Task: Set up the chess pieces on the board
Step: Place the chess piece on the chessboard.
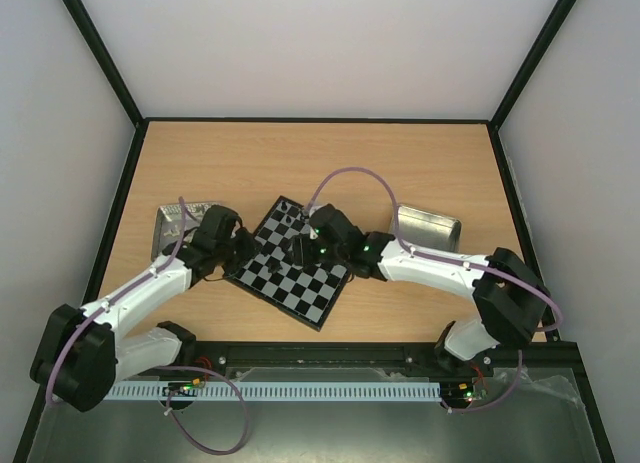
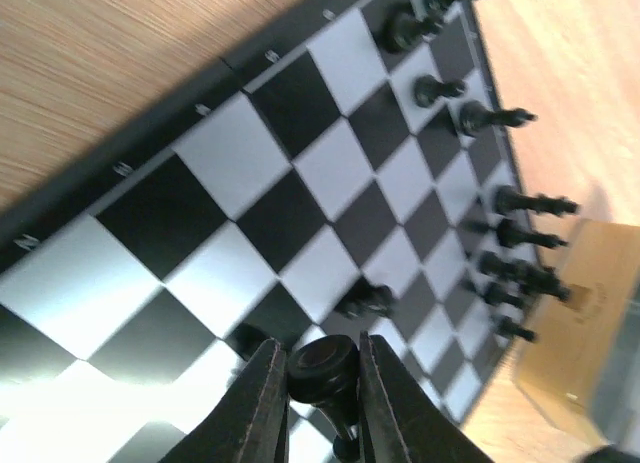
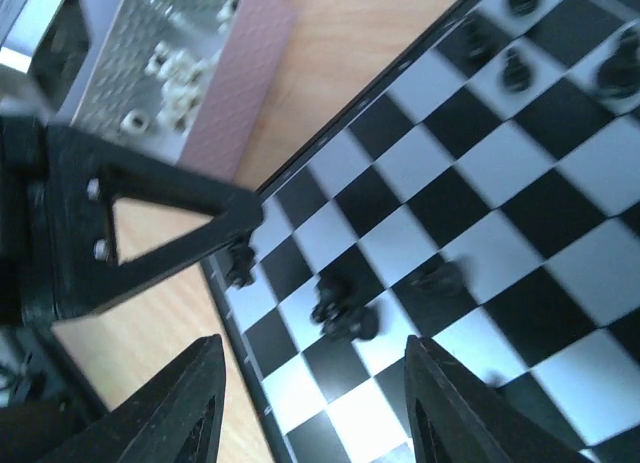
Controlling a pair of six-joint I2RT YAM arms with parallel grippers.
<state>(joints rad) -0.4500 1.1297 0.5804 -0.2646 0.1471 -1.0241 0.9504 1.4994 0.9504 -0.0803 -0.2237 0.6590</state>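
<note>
The board (image 1: 300, 283) lies turned at an angle on the wooden table between my two arms. My left gripper (image 2: 321, 349) is shut on a black chess piece (image 2: 322, 371), holding it by its round base just above the squares near the board's left edge. In the top view the left gripper (image 1: 245, 248) is over that edge. A row of black chess pieces (image 2: 520, 201) stands along the far side. My right gripper (image 3: 325, 403) hangs open over the board, with a blurred black piece (image 3: 340, 313) on the squares below it and another (image 3: 440, 276) nearby.
A metal tray (image 1: 178, 226) left of the board holds small white pieces (image 3: 170, 63). A second metal tray (image 1: 428, 228) sits to the right. The left arm's black finger (image 3: 150, 223) reaches across the right wrist view. Dark-framed walls enclose the table.
</note>
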